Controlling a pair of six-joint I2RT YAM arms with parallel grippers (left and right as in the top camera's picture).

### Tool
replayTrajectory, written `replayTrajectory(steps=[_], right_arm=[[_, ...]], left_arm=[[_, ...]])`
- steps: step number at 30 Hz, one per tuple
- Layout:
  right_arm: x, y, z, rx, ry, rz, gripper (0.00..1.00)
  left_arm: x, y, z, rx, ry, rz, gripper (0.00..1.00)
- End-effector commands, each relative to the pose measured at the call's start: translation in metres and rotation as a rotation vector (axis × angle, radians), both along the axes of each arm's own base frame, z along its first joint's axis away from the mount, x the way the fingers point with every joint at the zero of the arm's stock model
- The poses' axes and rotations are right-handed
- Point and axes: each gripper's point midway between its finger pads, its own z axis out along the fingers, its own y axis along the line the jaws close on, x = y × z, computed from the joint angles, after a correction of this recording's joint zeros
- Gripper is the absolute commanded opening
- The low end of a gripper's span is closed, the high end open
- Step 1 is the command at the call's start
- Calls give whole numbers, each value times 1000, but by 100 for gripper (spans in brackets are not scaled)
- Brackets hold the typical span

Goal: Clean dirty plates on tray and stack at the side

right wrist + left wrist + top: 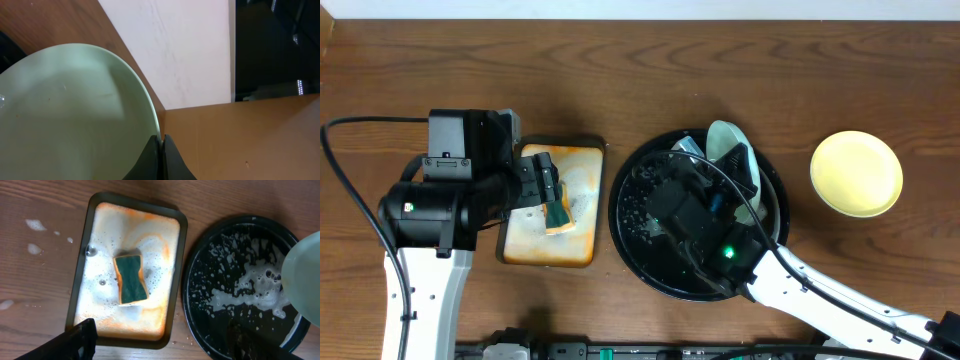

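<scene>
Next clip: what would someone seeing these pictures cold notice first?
The mint plate, pinched at its rim by the shut right gripper, is tilted up over the foam-flecked black tray at centre. Left of it, a green sponge lies in a foamy, orange-stained small tray under the open left gripper. A yellow plate sits alone on the table at the right.

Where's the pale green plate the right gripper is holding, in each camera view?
Overhead: pale green plate tilted over the black tray's far right part.
Left wrist: a sliver at the right edge, above the black tray.
Right wrist: fills the lower left, rim pinched by the right gripper.
Shared landmark: the black tray, in all three views.
</scene>
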Motion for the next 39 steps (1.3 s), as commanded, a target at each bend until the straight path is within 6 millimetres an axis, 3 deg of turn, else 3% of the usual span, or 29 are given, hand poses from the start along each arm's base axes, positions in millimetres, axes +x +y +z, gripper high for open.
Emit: replayTrajectory(steps=[1,22,26,31,39], right_arm=[[-3,1,7,-9,-22,-10,1],[-2,0,7,17,-33,-19,1],[7,-16,1,208,-95,-92,1],[23,-26,-31,424,46,-71,1],[6,10,-63,834,405,70,1]], left_arm=[[0,0,7,-6,-19,-3,83],[0,0,7,-6,-19,-3,83],[0,0,7,-6,-19,-3,83],[0,0,7,-6,-19,-3,83],[0,0,7,-6,-19,-3,83]])
